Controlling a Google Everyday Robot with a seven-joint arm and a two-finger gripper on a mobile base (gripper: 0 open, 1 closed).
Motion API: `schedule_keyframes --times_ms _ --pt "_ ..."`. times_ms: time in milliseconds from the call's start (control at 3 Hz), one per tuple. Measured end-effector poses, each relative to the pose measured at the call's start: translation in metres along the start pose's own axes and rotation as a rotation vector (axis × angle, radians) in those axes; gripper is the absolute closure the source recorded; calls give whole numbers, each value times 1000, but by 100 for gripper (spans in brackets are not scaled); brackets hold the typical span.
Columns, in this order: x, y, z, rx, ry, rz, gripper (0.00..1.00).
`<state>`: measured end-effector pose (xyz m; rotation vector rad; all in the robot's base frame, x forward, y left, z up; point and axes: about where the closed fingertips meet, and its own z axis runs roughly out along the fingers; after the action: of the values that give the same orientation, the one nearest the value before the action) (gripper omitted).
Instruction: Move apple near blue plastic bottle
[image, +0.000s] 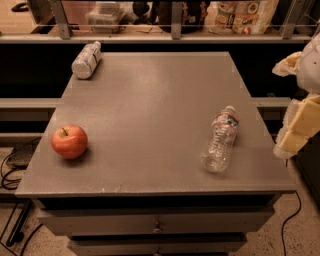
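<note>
Camera view, looking down at a work surface from the front.

1. A grey table (160, 105) with a flat square top fills most of the scene. Drawers (157, 223) sit under its front edge.
2. Behind the table runs a long shelf (150, 37) with metal posts. It holds packaged goods that are too dim to name.
3. The robot's gripper (296, 127) is at the far right edge of the scene, beyond the table's right side and level with its middle. It is pale cream and yellowish and partly cut off by the edge. It touches nothing, and it is open.
4. A clear crinkled bottle (220, 145) lies on its side on the right part of the table, near the front. It has a narrow red-and-blue band near its cap, and the cap points away from the viewer.
5. The blue plastic bottle (86, 60), short and stubby with a broad whitish label, lies on its side at the table's back left corner.
6. The apple (69, 142), red-orange with a short stem pointing up, sits on the left side of the table near the front edge. It is well apart from the blue plastic bottle, which lies straight behind it.
7. Dark cables (9, 172) trail on the floor to the left of the table.
</note>
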<state>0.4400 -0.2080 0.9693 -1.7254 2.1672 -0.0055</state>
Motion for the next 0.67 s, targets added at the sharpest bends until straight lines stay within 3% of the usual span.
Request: schedule_keyframes --times_ms 333,667 --pt "-14 5 25 -48 -155 -30 0" --pt "-65 27 61 -161 -392 -72 0"
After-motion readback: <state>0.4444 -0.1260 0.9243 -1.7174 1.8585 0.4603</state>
